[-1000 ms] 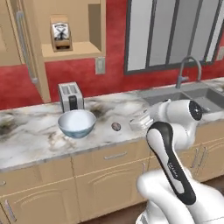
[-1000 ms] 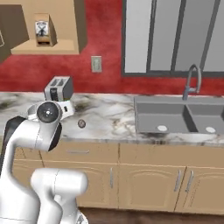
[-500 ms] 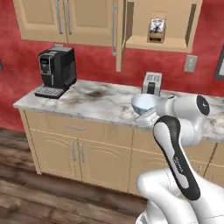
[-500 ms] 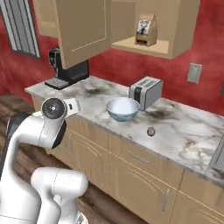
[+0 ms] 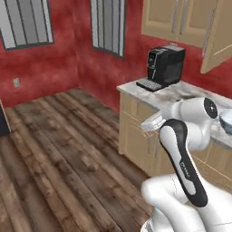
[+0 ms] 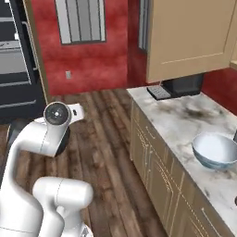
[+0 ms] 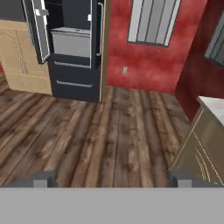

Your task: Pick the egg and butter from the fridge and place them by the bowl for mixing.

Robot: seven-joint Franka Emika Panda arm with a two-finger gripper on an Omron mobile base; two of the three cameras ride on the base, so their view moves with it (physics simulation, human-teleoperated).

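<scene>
Hand view: gripper [image 7: 111, 181] wide open, empty.

Ahead of the fingertips [image 7: 40, 180], the fridge [image 7: 72, 48] is cut off by the top edge, its shelf contents too dim to tell. Only 1 slice of the countertop [image 5: 226, 121] shows at the frame edge.

The fridge [image 7: 74, 48] stands at 11 o'clock, black, with its upper door swung open to the left and a light grey inner drawer exposed. Two grey bar handles cross its lower drawers. A tan wooden cabinet [image 7: 19, 57] adjoins it at 9 o'clock. A red wall [image 7: 144, 65] with a barred window [image 7: 153, 21] occupies 12 to 1 o'clock. Wooden floor [image 7: 100, 135] spans the centre. A cabinet corner under a pale tabletop [image 7: 213, 106] sits at 3 o'clock. The two fingers [image 7: 41, 178] are set wide apart at 6 o'clock.
</scene>
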